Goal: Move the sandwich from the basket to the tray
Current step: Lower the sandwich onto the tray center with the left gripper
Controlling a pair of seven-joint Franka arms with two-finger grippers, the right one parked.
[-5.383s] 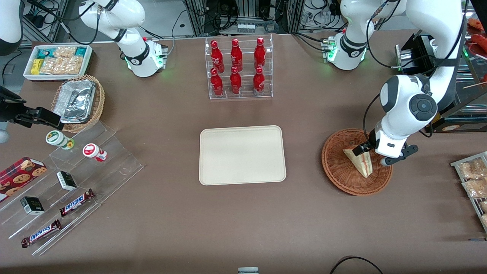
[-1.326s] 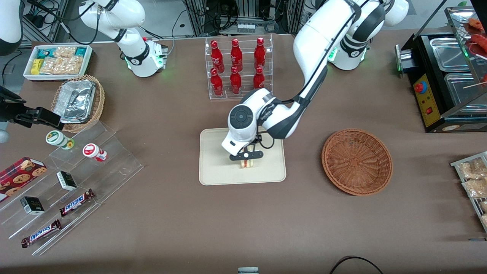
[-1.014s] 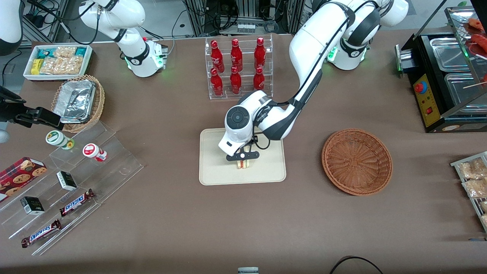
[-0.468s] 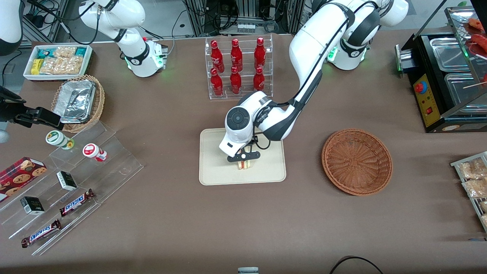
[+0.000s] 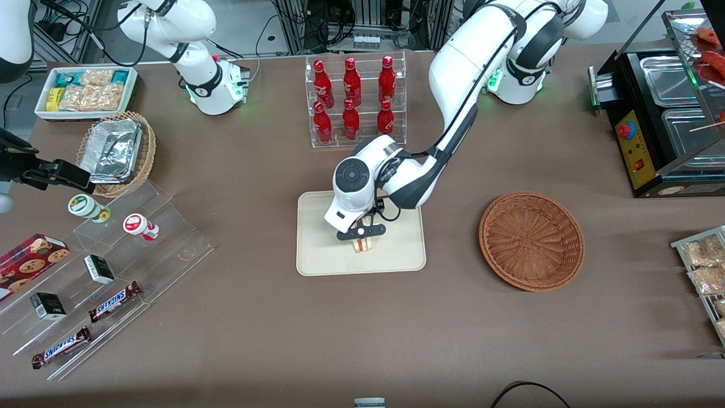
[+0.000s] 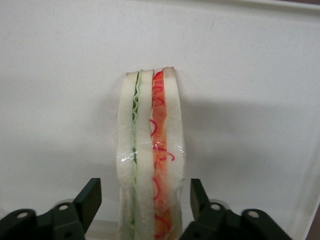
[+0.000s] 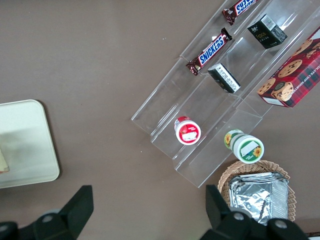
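Left arm's pincer (image 5: 361,231) hangs over the flat cream-beige rectangular tray (image 5: 317,255), fingers (image 6: 90,199) spread, clear gaps either side of the wrapped triangular sandwich wedge (image 6: 150,150) standing on edge on the tray. Round reddish-brown wicker basket (image 5: 531,240) empty. Judged light, soft, film slippery; grip both broad bread faces, gently.

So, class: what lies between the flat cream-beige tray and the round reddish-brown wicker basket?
Only bare brown tabletop, in the front view. The gripper hangs open over the cream-beige tray astride the wrapped sandwich; the wicker basket is empty.
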